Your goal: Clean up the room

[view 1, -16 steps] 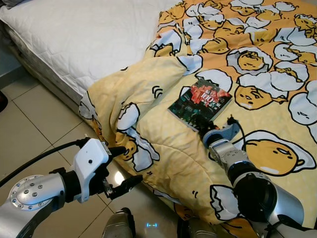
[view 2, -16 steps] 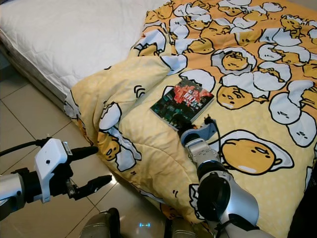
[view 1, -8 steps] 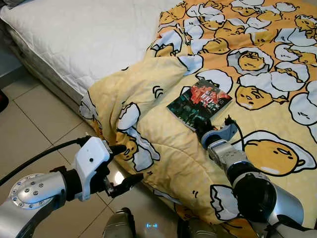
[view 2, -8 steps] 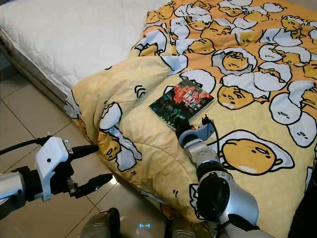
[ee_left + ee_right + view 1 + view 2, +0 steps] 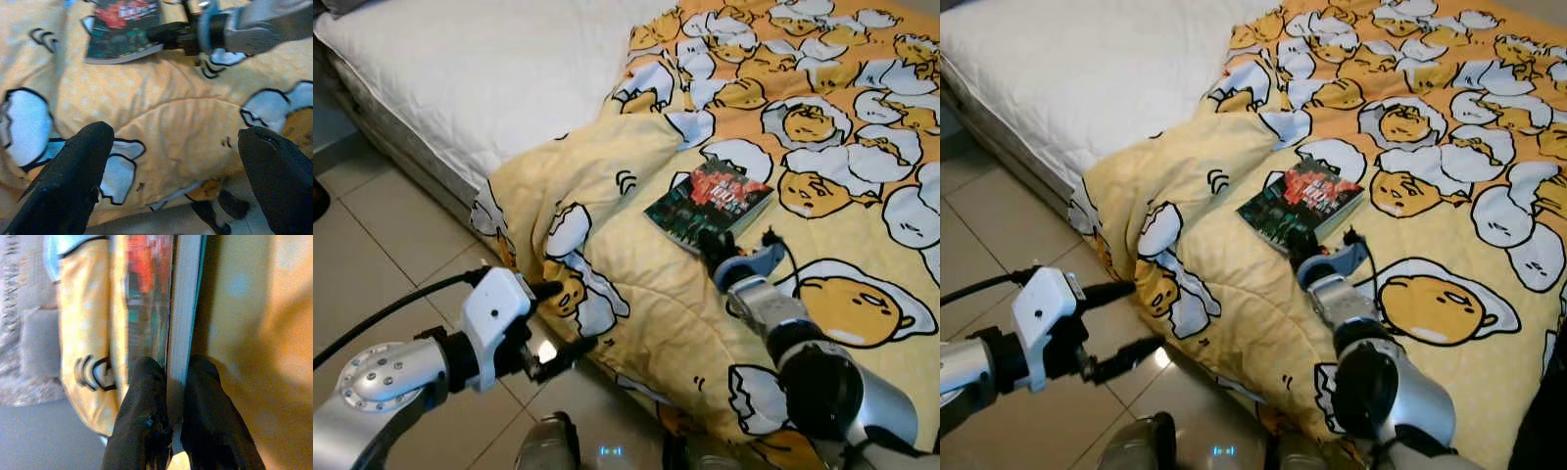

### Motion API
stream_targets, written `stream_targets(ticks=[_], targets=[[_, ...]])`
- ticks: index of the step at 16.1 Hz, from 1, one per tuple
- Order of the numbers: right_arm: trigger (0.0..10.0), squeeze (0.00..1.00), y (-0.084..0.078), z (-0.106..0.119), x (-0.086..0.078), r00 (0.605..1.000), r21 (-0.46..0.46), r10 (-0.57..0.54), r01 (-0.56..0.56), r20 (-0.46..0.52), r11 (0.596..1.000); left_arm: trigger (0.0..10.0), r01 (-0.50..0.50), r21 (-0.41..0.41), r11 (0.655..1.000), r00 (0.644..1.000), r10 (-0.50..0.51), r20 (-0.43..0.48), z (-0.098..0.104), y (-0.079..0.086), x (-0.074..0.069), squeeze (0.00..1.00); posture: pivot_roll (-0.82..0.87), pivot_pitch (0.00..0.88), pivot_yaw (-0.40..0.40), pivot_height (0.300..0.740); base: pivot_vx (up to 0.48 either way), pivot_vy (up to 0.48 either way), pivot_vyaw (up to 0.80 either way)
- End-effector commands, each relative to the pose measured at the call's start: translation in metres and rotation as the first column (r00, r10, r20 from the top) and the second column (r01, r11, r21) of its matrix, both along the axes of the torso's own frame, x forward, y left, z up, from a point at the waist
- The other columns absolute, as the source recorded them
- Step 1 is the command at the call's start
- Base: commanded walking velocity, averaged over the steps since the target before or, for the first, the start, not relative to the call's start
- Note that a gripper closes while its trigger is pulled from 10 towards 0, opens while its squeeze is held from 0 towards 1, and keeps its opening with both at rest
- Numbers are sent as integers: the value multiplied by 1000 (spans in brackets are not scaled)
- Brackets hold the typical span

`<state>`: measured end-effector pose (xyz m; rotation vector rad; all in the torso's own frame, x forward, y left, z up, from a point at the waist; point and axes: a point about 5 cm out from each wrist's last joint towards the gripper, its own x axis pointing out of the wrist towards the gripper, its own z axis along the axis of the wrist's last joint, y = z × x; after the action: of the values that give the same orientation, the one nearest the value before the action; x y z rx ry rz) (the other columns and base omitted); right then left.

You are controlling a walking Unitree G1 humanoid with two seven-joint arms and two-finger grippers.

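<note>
A paperback book [image 5: 708, 201] lies flat on a yellow duvet [image 5: 822, 147] printed with cartoon eggs, near the fold where the duvet bunches up and spills over the bed's near edge toward the tiled floor [image 5: 382, 245]. The book's cover is dark green and black with a burst of red and some white lettering too small to read; its pale page block shows along the side facing the robot.

The right hand [image 5: 1299, 242] reaches across the duvet to the book's near corner. In the right wrist view its two black fingers [image 5: 144, 416] sit one on either side of the book's page edge, closed down to the thickness of the book and gripping it. From the head camera the fingertips show just beyond the wrist's blue collar.

The left hand [image 5: 560, 321] hangs off the bed's near edge above the floor, its fingers [image 5: 73, 171] spread wide and holding nothing, pointed at the draped duvet.

To the left of the duvet, the bare white quilted mattress [image 5: 489, 78] lies exposed. The far side of the bed runs out of frame, and the left wrist view is blurred.
</note>
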<state>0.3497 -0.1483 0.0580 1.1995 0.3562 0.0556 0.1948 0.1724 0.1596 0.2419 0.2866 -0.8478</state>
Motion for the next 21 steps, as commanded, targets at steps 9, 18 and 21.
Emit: stream_targets(ticks=[9,18,21], targets=[[0,0,-44,46,-12,947,-594,181,12,264,804,10000,-241,-10,970,965,241,109,-25,6,35,0,40,0,-13,740,0,0,0],[0,0,-43,50,-44,935,-840,231,110,268,532,10000,-311,-127,942,935,327,135,-31,-11,76,0,-54,0,66,740,0,0,0],[0,0,-44,45,-63,948,-823,104,203,301,531,10000,-339,-101,935,921,352,165,-39,-19,75,0,-61,0,80,740,0,0,0]])
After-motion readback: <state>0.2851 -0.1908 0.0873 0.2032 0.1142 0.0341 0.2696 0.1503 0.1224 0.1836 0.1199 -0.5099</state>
